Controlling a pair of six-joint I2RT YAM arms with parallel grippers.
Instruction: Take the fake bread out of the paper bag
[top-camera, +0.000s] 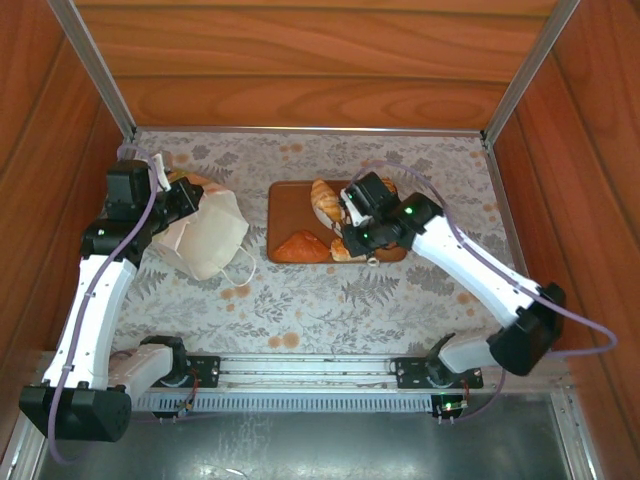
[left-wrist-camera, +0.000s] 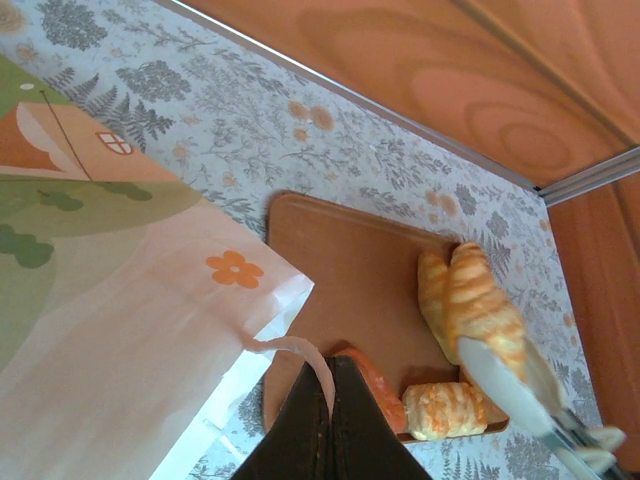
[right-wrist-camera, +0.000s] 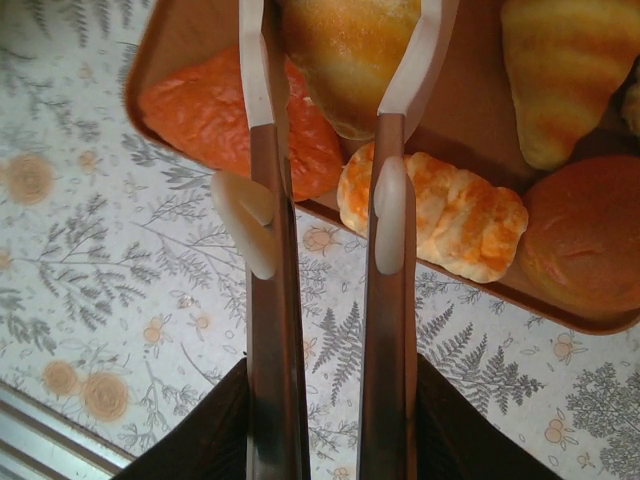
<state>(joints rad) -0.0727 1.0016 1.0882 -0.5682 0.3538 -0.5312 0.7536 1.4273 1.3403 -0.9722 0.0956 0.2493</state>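
The white paper bag (top-camera: 210, 235) lies tilted on the left of the table, its printed side (left-wrist-camera: 120, 280) close to the left wrist camera. My left gripper (left-wrist-camera: 332, 365) is shut on its white cord handle (left-wrist-camera: 300, 350). Several pieces of fake bread lie on the brown board (top-camera: 290, 200): a croissant (right-wrist-camera: 560, 70), a ridged loaf (right-wrist-camera: 450, 210), an orange triangular piece (right-wrist-camera: 220, 110) and a dark round bun (right-wrist-camera: 585, 235). Over the board, my right gripper (right-wrist-camera: 345, 30) is partly open over a golden bun (right-wrist-camera: 345, 70), one white fingertip on each side. The bag's inside is hidden.
Wooden walls with metal rails enclose the floral table cloth (top-camera: 330, 300) at the back and on both sides. The board's near edge (right-wrist-camera: 480, 285) stands just past my right fingers. Bare cloth lies between the board and the arm bases.
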